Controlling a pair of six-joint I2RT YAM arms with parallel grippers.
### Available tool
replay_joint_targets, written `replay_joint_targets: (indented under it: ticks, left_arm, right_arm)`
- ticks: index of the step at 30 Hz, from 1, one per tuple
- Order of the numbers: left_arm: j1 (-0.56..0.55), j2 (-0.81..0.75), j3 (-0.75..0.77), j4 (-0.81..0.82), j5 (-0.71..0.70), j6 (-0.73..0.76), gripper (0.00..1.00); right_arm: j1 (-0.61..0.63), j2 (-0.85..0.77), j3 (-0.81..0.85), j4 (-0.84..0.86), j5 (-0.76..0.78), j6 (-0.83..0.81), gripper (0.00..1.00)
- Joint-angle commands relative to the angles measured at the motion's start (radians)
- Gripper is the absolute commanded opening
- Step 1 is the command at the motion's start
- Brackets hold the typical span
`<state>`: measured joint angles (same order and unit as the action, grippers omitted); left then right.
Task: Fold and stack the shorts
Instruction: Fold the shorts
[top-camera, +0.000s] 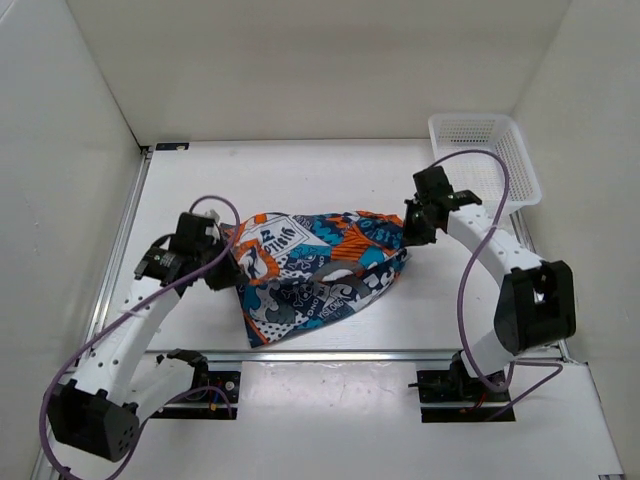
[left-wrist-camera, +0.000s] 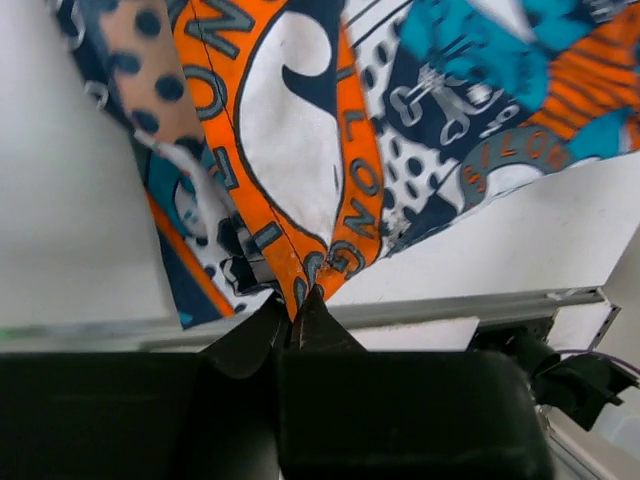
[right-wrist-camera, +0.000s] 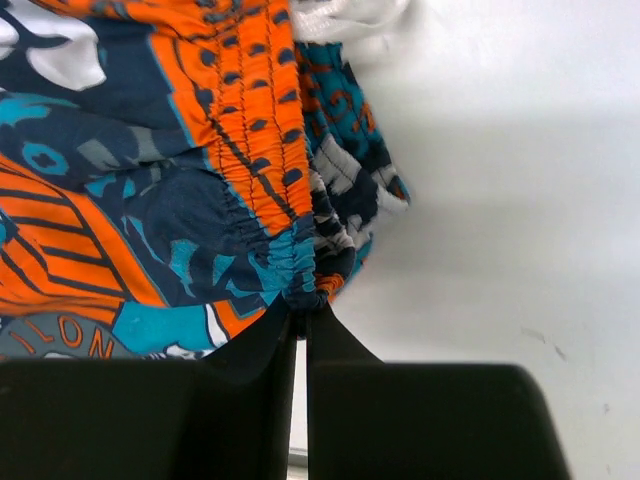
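The shorts (top-camera: 310, 265), in a busy orange, blue, teal and white print, hang stretched between my two grippers over the middle of the table, with the lower part drooping toward the front rail. My left gripper (top-camera: 222, 250) is shut on an orange hem corner of the shorts (left-wrist-camera: 300, 200); its tips meet at the cloth (left-wrist-camera: 303, 300). My right gripper (top-camera: 408, 232) is shut on the gathered elastic waistband (right-wrist-camera: 250, 150); its tips pinch the band's end (right-wrist-camera: 302, 305).
A white plastic mesh basket (top-camera: 490, 160) stands at the back right corner. White walls close in the left, back and right. A metal rail (top-camera: 350, 353) runs along the table's front edge; another runs down the left side (top-camera: 120, 250).
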<state>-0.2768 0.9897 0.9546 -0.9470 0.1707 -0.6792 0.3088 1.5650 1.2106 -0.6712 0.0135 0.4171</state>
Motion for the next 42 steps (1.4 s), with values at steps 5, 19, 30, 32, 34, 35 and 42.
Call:
replay_joint_targets:
  ticks: [5, 19, 30, 32, 34, 35, 42]
  left_arm:
    - [-0.165, -0.098, -0.168, -0.001, -0.04, -0.239, 0.11]
    - [-0.461, -0.098, 0.071, -0.258, -0.095, -0.326, 0.11]
    - [-0.688, -0.077, -0.131, -0.152, 0.048, -0.411, 0.23]
    - [-0.731, -0.054, -0.174, -0.079, 0.113, -0.411, 0.63]
    - [-0.731, -0.004, -0.157, -0.088, 0.098, -0.366, 0.91]
    - [-0.72, 0.018, -0.075, -0.155, 0.06, -0.334, 0.97]
    - [-0.481, 0.202, 0.132, -0.161, -0.227, -0.191, 1.0]
  right_arm:
    - [-0.008, -0.147, -0.151, 0.018, 0.14, -0.008, 0.0]
    - [-0.06, -0.241, -0.164, 0.027, 0.167, 0.055, 0.0]
    - [-0.082, -0.327, -0.298, -0.033, 0.19, 0.06, 0.0]
    - [-0.082, -0.336, -0.322, -0.033, 0.203, 0.074, 0.14]
    - [-0.082, -0.336, -0.332, -0.033, 0.23, 0.086, 0.57]
    - [-0.082, -0.336, -0.332, -0.033, 0.23, 0.1, 0.72]
    - [-0.105, -0.29, -0.305, -0.015, 0.186, 0.143, 1.0]
